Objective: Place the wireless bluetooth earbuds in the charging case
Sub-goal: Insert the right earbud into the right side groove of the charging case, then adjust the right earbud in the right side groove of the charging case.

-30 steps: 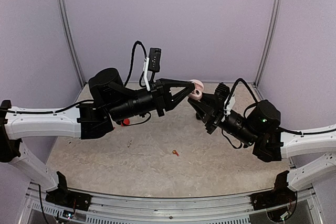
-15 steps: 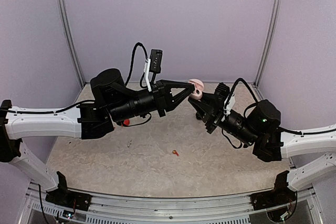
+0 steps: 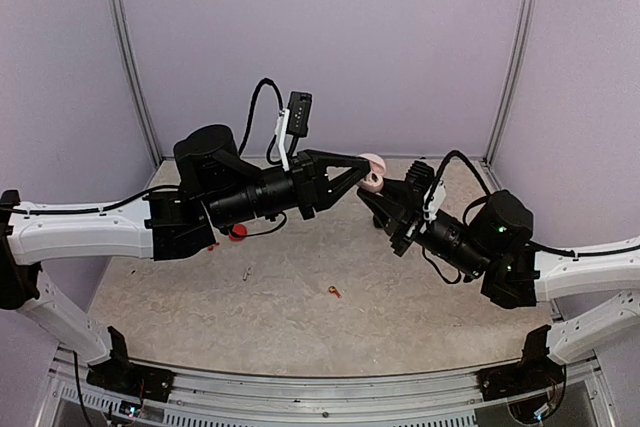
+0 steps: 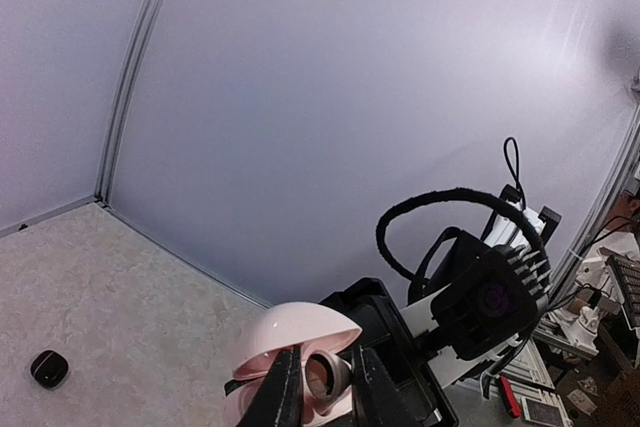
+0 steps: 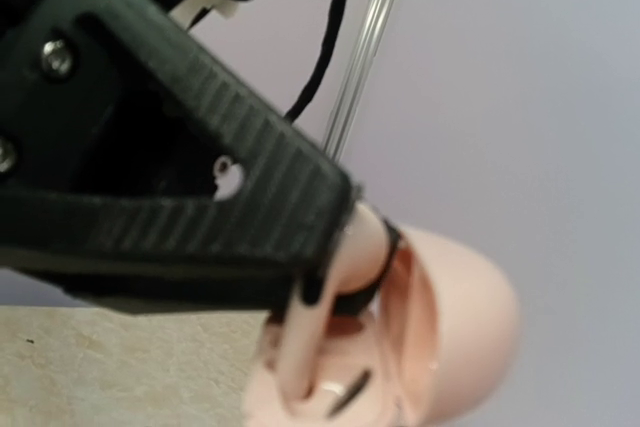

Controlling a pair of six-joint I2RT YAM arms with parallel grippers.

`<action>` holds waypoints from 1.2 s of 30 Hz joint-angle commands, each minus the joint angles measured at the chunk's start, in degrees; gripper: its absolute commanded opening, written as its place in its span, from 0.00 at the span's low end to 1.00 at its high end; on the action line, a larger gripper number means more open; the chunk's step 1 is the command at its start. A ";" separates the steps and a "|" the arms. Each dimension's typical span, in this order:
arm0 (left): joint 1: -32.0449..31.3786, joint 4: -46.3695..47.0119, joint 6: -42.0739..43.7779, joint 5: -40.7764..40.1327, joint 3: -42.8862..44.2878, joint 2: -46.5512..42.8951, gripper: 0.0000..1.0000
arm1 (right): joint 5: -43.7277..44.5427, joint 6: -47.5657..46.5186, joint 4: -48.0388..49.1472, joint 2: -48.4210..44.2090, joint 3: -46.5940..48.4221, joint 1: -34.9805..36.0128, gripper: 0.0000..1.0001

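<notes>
The left tool [image 4: 326,359] has just begun parting its jaws around a bud [image 4: 322,375] seated in the open case [image 4: 300,325], midair over the bench's [image 3: 300,322] far edge; whether it still grips, I cannot tell. The right tool [image 3: 383,195] stays closed on the case, so release seems under way

Pale lavender walls [image 3: 320,37] enclose a booth, joined by metal posts [image 3: 130,57] at the back corners. The table [image 3: 300,317] is beige, speckled like stone, evenly lit, edged by a metal rail [image 3: 330,387].
</notes>
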 commanded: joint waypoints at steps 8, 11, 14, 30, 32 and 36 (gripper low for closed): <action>0.69 -1.78 1.20 0.61 -0.65 -0.73 0.16 | -0.12 1.51 4.00 -1.76 1.00 0.63 0.00; 0.67 -1.97 1.37 0.33 -1.25 -1.06 0.16 | -0.33 2.08 4.38 -2.06 0.88 0.65 0.00; 0.63 -2.39 1.54 -0.09 -1.44 -0.98 0.20 | -1.17 2.22 4.36 -2.19 0.99 0.65 0.00; 0.60 -5.08 3.32 -1.99 -0.92 -1.38 0.31 | -1.46 2.61 3.81 -1.67 1.34 0.66 0.00; 0.58 -4.55 4.15 -2.40 -1.42 -2.39 0.34 | -0.88 2.80 3.49 -1.72 1.13 0.67 0.00; 0.67 -6.31 9.38 -2.37 -0.93 -5.52 0.47 | -1.02 4.22 1.01 -2.15 0.86 0.48 0.00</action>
